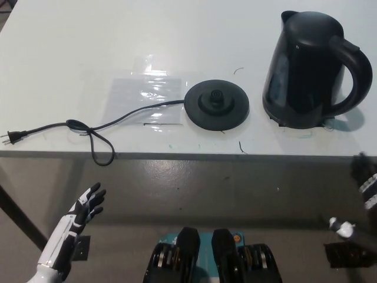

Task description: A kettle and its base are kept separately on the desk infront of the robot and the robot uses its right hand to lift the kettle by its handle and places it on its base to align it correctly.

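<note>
Kettle [311,68] apart from base [216,105], both on desk [70,53].
Kettle stands upright right of base. Left hand [87,204] idle, fingers spread, empty. Right hand [365,180] at frame edge; finger state indeterminate.

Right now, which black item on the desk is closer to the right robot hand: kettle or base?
The tall black plastic kettle, at the desk's right end above the black right robot hand. The flat round black base with its cord sits mid-desk, farther left.
</note>
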